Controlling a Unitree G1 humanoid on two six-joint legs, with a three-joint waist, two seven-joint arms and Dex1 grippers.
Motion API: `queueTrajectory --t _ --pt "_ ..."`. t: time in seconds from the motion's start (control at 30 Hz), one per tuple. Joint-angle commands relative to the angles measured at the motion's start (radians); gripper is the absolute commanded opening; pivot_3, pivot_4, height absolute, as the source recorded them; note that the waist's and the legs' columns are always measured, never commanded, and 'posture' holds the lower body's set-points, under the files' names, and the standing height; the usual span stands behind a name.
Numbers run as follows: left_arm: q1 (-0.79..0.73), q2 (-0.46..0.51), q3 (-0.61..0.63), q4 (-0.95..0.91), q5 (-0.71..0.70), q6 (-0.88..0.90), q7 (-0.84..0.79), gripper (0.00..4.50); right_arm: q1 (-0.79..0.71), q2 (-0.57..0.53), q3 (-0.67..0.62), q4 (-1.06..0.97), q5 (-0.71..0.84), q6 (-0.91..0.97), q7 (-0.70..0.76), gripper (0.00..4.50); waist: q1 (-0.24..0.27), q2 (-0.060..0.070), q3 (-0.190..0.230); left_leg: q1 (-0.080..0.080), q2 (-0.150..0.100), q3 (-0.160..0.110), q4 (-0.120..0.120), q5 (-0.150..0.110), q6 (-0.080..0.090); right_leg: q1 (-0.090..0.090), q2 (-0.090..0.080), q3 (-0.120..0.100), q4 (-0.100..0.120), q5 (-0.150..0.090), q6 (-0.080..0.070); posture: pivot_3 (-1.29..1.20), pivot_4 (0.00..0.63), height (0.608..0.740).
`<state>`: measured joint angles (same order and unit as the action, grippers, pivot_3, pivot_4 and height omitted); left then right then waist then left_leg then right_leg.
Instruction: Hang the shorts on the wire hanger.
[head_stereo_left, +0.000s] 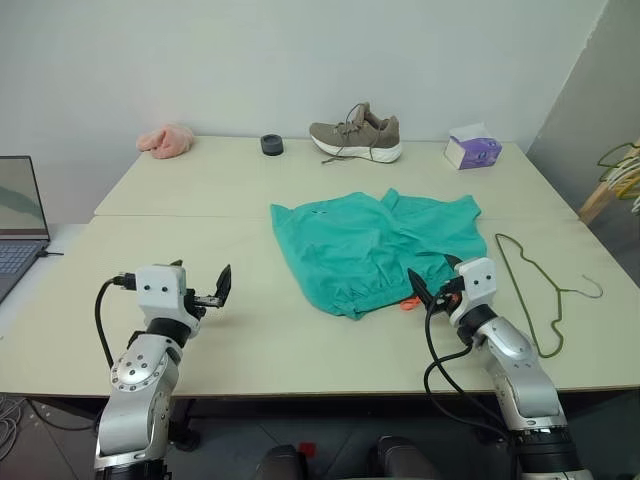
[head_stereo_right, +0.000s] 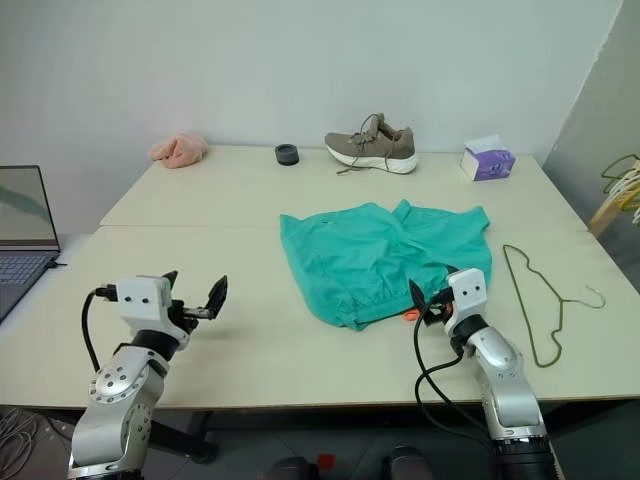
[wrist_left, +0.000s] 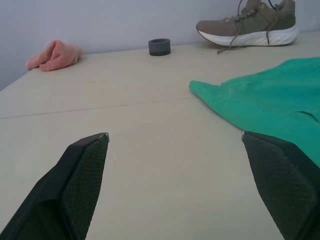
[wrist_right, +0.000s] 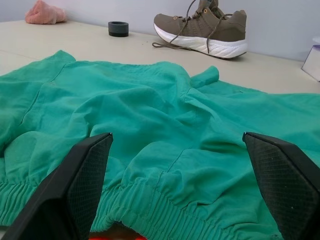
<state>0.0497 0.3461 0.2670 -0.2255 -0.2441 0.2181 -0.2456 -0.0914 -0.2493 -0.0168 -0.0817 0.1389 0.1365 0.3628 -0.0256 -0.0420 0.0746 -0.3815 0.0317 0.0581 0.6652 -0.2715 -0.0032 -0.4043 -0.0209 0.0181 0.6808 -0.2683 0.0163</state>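
Both grippers spread wide, holding nothing: left gripper (head_stereo_left: 207, 283) over bare table (head_stereo_left: 300, 340), right gripper (head_stereo_left: 432, 281) at shorts (head_stereo_left: 375, 245) waistband; wire hanger (head_stereo_left: 535, 285) just beside.

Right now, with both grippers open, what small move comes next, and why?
Probably ease the right gripper forward onto the waistband of the shorts and close. It is open just short of that hem, the shorts lie flat, and the hanger lies untouched beside them.
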Motion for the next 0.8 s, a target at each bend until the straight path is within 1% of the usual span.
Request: queueTrajectory --t 0.03,0.4,0.57,0.67,0.8 --pt "0.012 -0.003 0.012 -0.039 0.011 -0.023 0.009 4.50 -0.021 -0.017 0.000 -0.020 0.000 -0.019 0.018 4.45 0.000 0.000 0.000 0.000 0.000 0.000 0.000 0.000 0.000 0.000 0.000 0.000 0.000 0.000 0.000 0.04 0.052 0.740" --pt "0.033 0.009 0.013 -0.052 0.004 0.000 0.004 4.50 -0.023 -0.057 0.044 -0.035 0.015 -0.036 0.125 4.45 0.001 0.000 0.000 0.000 0.000 0.000 0.000 0.000 0.000 0.000 0.000 0.000 0.000 0.000 0.000 0.05 0.064 0.740" --pt "0.031 0.010 0.026 -0.054 -0.031 -0.001 -0.027 4.50 -0.018 -0.069 0.056 -0.055 0.038 -0.015 0.180 4.45 0.001 0.000 0.000 0.000 0.000 0.000 0.000 0.000 0.000 0.000 0.000 0.000 0.000 0.000 0.000 0.04 0.065 0.740" --pt "0.034 0.014 0.027 -0.059 -0.043 -0.039 -0.061 4.50 -0.013 -0.068 0.053 -0.069 0.051 0.014 0.188 4.45 0.002 0.000 0.001 0.000 0.000 0.000 0.000 0.000 0.000 0.000 0.000 0.000 0.000 0.000 0.000 0.04 0.066 0.740" --pt "0.040 0.017 0.032 -0.061 -0.053 -0.064 -0.090 4.50 -0.015 -0.082 0.061 -0.076 0.028 0.012 0.189 4.45 0.002 0.000 0.001 0.000 0.000 0.000 0.000 0.000 0.000 0.000 0.000 0.000 -0.001 0.000 0.000 0.04 0.069 0.740"
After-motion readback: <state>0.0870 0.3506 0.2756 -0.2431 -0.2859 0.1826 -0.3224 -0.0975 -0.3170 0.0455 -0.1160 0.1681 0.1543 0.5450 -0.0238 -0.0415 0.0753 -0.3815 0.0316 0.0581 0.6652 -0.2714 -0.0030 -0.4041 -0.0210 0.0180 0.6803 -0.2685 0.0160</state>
